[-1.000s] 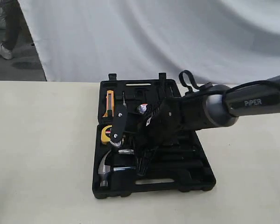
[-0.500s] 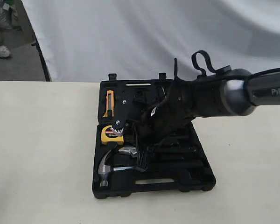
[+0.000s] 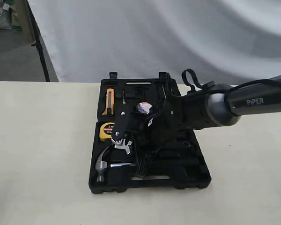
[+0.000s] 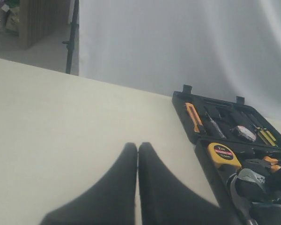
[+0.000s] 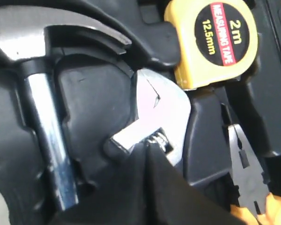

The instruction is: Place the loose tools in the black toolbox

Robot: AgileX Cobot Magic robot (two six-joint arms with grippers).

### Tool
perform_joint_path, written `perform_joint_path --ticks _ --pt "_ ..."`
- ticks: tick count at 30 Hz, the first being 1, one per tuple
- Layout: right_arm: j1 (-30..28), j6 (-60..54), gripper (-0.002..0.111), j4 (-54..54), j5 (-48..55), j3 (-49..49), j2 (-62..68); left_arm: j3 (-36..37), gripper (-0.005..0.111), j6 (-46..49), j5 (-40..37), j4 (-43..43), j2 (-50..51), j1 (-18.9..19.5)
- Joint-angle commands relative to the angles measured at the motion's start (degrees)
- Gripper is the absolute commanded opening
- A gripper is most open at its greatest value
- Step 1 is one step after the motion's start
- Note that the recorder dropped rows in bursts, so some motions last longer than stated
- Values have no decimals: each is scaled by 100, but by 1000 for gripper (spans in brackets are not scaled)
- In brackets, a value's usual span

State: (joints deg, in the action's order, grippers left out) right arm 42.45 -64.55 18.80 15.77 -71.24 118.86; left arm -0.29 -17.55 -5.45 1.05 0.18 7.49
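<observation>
The black toolbox lies open on the table, and its edge also shows in the left wrist view. In its recesses are a hammer, a yellow tape measure, an orange knife and a silver adjustable wrench. My right gripper is shut, and its tips rest against the wrench's head by the thumbscrew. In the exterior view this gripper reaches in from the right over the box. My left gripper is shut with nothing in it, over bare table beside the box.
Pliers with orange handles lie in the box next to the wrench. A white curtain hangs behind the table. A dark stand is on the floor at the far left. Cream table surrounds the box.
My right arm has come down and its shut tips now meet the wrench head. The toolbox has slid slightly to the left and farther back.
</observation>
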Motion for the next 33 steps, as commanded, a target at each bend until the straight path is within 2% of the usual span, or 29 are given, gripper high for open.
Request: perform_joint_path --ticks 1,10,21,33 --pt "-33 -76 0 -32 245 59 -43 -15 1 -27 41 25 -18 145" --pt "-174 560 0 -32 540 72 -745 -15 1 -27 41 25 -18 145" --pt "-573 542 0 -233 379 72 188 -15 1 -27 41 25 -18 145" --pt "-574 1218 0 -244 1025 -68 -938 -15 1 -27 41 25 -18 145"
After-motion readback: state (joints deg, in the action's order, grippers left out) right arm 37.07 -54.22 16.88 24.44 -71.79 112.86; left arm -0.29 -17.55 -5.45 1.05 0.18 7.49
